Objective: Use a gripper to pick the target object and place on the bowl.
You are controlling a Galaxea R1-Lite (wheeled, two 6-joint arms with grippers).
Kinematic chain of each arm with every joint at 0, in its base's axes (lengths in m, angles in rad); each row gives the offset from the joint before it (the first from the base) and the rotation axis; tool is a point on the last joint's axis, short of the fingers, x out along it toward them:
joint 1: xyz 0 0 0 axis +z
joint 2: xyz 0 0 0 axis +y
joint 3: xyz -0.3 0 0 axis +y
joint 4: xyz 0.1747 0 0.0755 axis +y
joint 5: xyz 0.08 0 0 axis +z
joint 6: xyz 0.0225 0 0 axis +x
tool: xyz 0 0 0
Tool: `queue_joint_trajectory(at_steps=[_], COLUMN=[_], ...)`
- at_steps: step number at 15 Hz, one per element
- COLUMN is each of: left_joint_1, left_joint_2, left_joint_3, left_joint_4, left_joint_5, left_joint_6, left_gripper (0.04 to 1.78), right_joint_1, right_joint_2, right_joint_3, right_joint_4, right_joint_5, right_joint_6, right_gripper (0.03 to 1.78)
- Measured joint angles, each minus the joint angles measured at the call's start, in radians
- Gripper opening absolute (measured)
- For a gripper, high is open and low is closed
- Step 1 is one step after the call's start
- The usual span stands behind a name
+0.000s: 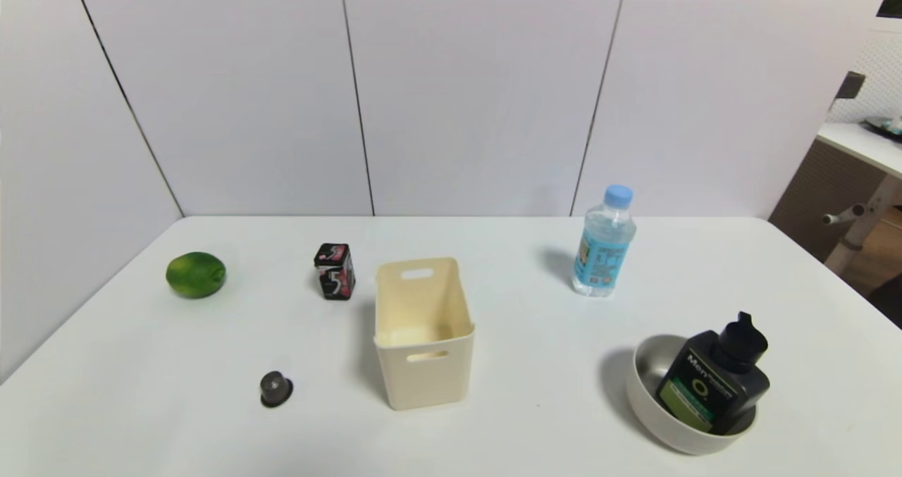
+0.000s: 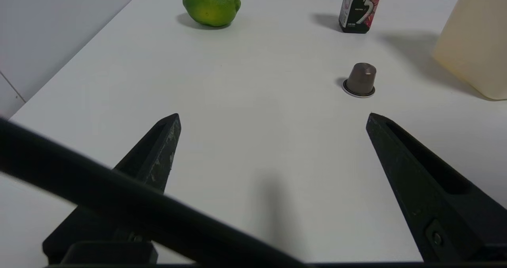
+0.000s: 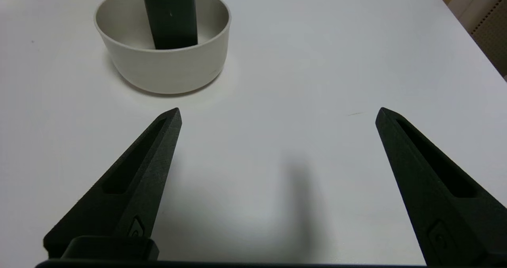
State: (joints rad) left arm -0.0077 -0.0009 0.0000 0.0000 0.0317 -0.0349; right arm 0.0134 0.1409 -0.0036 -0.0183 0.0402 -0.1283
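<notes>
White table (image 1: 493,435) carries bottle (image 1: 712,385) leaning in bowl (image 1: 645,392); right gripper (image 3: 277,113) hovers nearby, fingers spread wide

The bottle (image 1: 713,382), flat, black, with a pump cap, green label and white "Men" lettering, is sitting inside the bowl (image 1: 645,392), leaning tilted against the bowl's far-right wall with its cap sticking up above the rim. The bowl, round, grey-beige and plain-walled, is resting upright on the tabletop, well to the right of the cream bin (image 1: 423,332).
</notes>
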Motion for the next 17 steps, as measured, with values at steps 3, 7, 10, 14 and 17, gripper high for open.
queue_joint_trajectory(at_steps=[3, 7, 10, 14, 17], left_joint_1=[0.000, 0.000, 0.000, 0.000, 0.000], left_joint_2=[0.000, 0.000, 0.000, 0.000, 0.000], left_joint_3=[0.000, 0.000, 0.000, 0.000, 0.000], left_joint_4=[0.000, 0.000, 0.000, 0.000, 0.000], left_joint_5=[0.000, 0.000, 0.000, 0.000, 0.000], left_joint_6=[-0.001, 0.000, 0.000, -0.001, 0.000], left_gripper=[1.69, 1.69, 1.69, 1.69, 1.69], right_joint_1=[-0.006, -0.008, -0.008, -0.008, -0.008], right_joint_2=[-0.098, -0.136, -0.142, -0.143, -0.143], right_joint_3=[0.002, 0.003, 0.004, 0.004, 0.004], right_joint_4=[0.010, 0.010, 0.010, 0.009, 0.009], right_joint_5=[-0.001, -0.018, -0.020, -0.027, -0.027], right_joint_6=[0.027, 0.081, 0.081, 0.106, 0.108], right_gripper=[1.69, 1.69, 1.69, 1.69, 1.69])
